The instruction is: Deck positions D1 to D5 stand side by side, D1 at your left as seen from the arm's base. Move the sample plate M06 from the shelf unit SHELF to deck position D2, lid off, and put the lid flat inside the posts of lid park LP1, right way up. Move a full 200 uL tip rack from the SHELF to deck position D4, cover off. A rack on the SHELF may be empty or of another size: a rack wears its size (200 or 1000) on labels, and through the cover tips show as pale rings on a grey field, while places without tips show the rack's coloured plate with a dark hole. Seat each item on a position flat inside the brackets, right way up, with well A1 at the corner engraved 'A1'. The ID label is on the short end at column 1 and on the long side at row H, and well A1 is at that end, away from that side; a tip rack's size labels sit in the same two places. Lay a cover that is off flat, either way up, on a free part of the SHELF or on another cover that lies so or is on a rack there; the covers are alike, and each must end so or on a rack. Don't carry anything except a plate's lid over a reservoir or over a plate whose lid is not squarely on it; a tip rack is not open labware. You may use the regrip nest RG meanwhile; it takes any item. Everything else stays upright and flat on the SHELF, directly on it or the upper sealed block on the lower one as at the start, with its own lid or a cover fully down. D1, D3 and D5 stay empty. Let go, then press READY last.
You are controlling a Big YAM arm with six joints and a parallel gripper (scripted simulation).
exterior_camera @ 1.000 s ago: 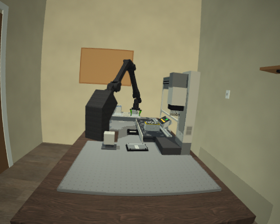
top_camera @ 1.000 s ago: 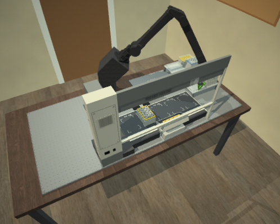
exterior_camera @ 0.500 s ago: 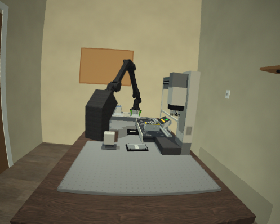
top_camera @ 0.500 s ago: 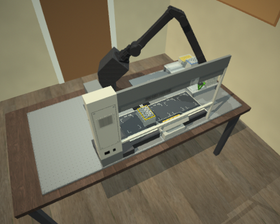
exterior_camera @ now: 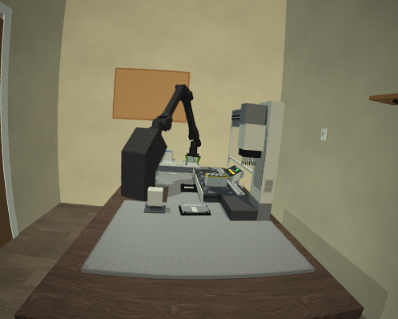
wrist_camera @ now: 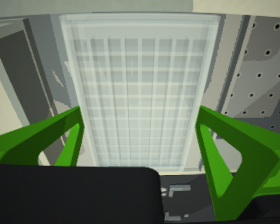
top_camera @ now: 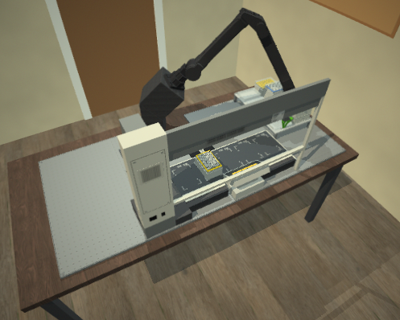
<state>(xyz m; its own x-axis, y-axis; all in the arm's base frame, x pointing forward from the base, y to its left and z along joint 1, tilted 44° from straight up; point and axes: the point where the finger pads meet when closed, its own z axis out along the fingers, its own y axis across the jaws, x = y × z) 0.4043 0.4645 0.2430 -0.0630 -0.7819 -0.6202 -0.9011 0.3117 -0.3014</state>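
Note:
A sample plate [wrist_camera: 141, 75] [top_camera: 277, 128] under a clear lid, its well grid showing through, rests on a pale stand past the far end of the dark deck [top_camera: 187, 182]. My gripper [wrist_camera: 139, 112] [top_camera: 286, 121] [exterior_camera: 191, 159] points down over it, with the green fingers closed against its two long sides. I cannot tell whether they grip the lid alone or the plate body. No ID label shows. An uncovered yellow tip rack [top_camera: 208, 161] [exterior_camera: 218, 175], full of pale tips, sits in a deck position.
The shelf behind the deck carries white plates [top_camera: 245, 96], a yellow rack [top_camera: 264, 83] and a blue rack [top_camera: 274, 88]. A grey gantry beam [top_camera: 244, 112] spans the deck beside a cream tower [top_camera: 147, 177]. A white box [exterior_camera: 155, 195] and a black frame [exterior_camera: 194, 209] stand on the perforated mat.

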